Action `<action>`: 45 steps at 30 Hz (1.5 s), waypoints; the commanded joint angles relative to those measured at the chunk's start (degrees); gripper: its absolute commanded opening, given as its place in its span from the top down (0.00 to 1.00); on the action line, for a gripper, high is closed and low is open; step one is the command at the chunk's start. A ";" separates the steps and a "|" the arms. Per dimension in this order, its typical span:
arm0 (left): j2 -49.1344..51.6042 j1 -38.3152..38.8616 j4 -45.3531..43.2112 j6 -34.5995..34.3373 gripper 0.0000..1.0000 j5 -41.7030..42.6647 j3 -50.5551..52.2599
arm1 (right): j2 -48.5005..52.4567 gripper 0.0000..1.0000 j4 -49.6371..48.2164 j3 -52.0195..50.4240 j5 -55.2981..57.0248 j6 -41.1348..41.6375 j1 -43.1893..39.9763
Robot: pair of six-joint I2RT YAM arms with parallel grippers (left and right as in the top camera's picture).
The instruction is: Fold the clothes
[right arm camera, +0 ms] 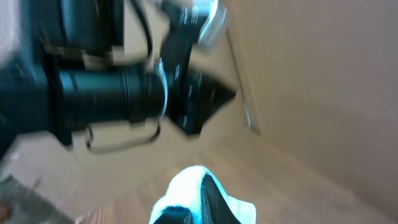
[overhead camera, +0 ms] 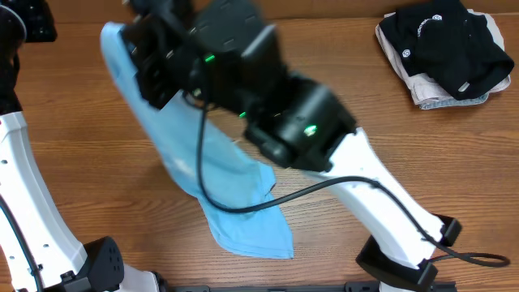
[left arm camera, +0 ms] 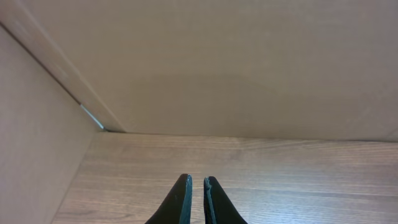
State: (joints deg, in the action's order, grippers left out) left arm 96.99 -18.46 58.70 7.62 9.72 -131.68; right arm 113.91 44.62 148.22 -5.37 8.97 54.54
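Note:
The light sky-blue T-shirt [overhead camera: 231, 191] hangs stretched from the table's far left down to its front middle, with the lower end resting on the wood. My right gripper [overhead camera: 130, 40] reaches across to the far left and is shut on the shirt's upper end. In the right wrist view the fabric [right arm camera: 183, 186] bunches around the fingers [right arm camera: 202, 202]; the view is blurred. My left gripper [left arm camera: 197, 186] points at bare wood near a cardboard wall. Its fingers are nearly together with nothing between them. In the overhead view only its black wrist [overhead camera: 28, 24] shows at the far left corner.
A black garment with white round logos [overhead camera: 446, 36] lies on a white/beige folded garment [overhead camera: 430, 91] at the far right. Cardboard walls [left arm camera: 217, 62] border the table. The right arm's black cable [overhead camera: 243, 208] hangs over the shirt. The left arm [right arm camera: 118, 87] looms close in the right wrist view.

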 commanded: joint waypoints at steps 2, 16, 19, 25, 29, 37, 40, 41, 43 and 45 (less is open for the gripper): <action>-0.26 -1.01 0.48 -1.03 0.90 2.56 -0.55 | -3.89 0.96 4.70 1.05 7.67 0.26 -1.09; 6.40 0.76 5.79 -0.74 0.90 14.40 -0.52 | -6.64 0.96 50.66 -1.62 4.70 1.51 -31.52; 9.70 2.56 7.34 0.52 0.96 15.89 -0.52 | -7.17 0.96 52.39 -6.14 2.51 1.60 -38.29; 16.37 8.37 10.23 7.17 0.95 15.78 -0.52 | -7.15 0.96 50.58 -16.61 2.49 3.50 -50.01; 20.61 12.22 10.97 7.87 0.91 15.80 -0.52 | -7.15 0.96 46.27 -25.42 2.45 3.41 -55.25; 30.82 22.10 10.67 10.45 0.82 15.96 -0.52 | -7.15 0.96 34.80 -40.74 0.52 2.54 -58.80; 35.89 26.84 10.95 13.00 0.61 16.83 -0.52 | -7.15 0.96 32.87 -43.43 0.55 1.77 -58.80; 37.05 27.82 11.21 13.49 0.59 16.83 -0.52 | -7.15 0.96 32.72 -43.63 0.52 1.46 -58.80; 39.17 29.22 12.02 14.64 0.57 16.74 -0.52 | -7.15 0.96 32.74 -43.65 0.55 1.44 -58.80; 40.96 30.10 12.98 15.15 0.53 16.74 -0.52 | -7.15 0.96 32.76 -43.65 0.50 1.25 -58.80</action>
State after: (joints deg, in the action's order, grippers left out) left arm 135.28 10.22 70.57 19.51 25.15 -131.70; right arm 108.79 77.73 104.77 -4.34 11.18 -4.32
